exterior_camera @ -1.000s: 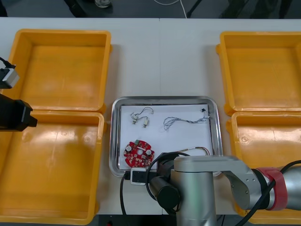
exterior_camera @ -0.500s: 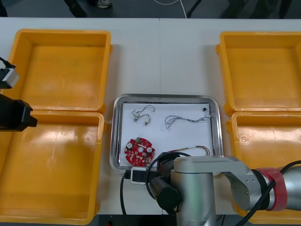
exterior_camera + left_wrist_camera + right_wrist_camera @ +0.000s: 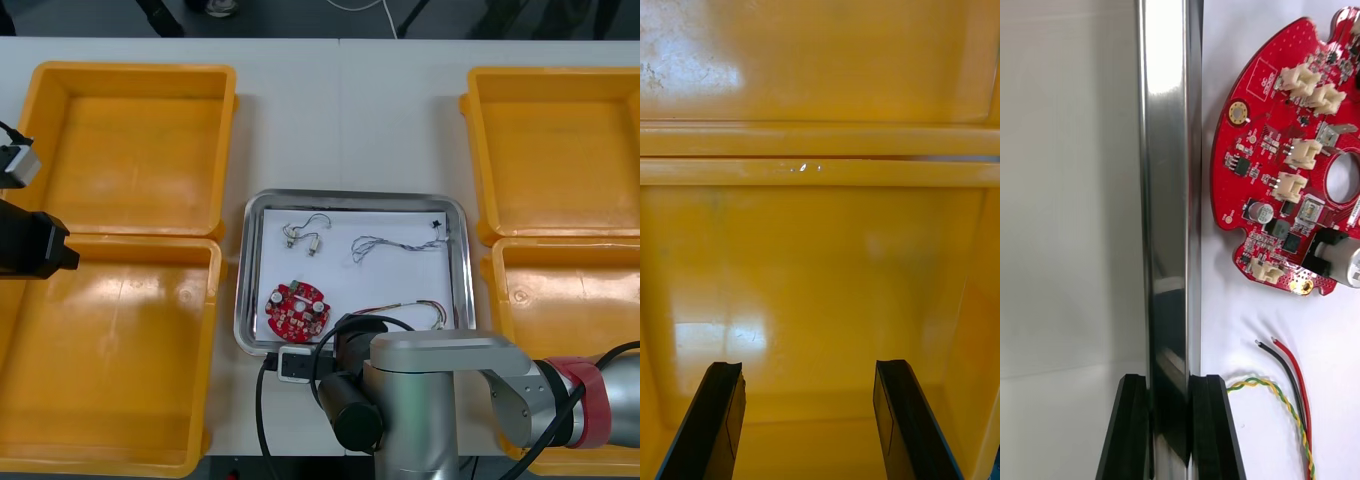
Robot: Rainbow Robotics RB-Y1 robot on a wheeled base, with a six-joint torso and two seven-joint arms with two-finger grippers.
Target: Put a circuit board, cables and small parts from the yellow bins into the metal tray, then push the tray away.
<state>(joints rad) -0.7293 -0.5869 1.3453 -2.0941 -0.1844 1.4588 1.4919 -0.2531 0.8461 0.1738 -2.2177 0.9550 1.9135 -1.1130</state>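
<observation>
Bright, even overhead light; shadows short and soft. Pale glare patches on the floor of the glossy yellow plastic bin [image 3: 110,340], lower left of front view. Rim of the shiny rectangular metal tray [image 3: 1169,187] carries a hard white streak in right wrist view.

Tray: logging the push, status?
Right gripper shut on tray near rim. Left gripper open over yellow bin. Board, cables aboard. No obstacle beyond tray.

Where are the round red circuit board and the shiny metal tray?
round red circuit board [image 3: 297,309]: front view, middle of its face.
shiny metal tray [image 3: 1169,150]: right wrist view, on its rim.
</observation>
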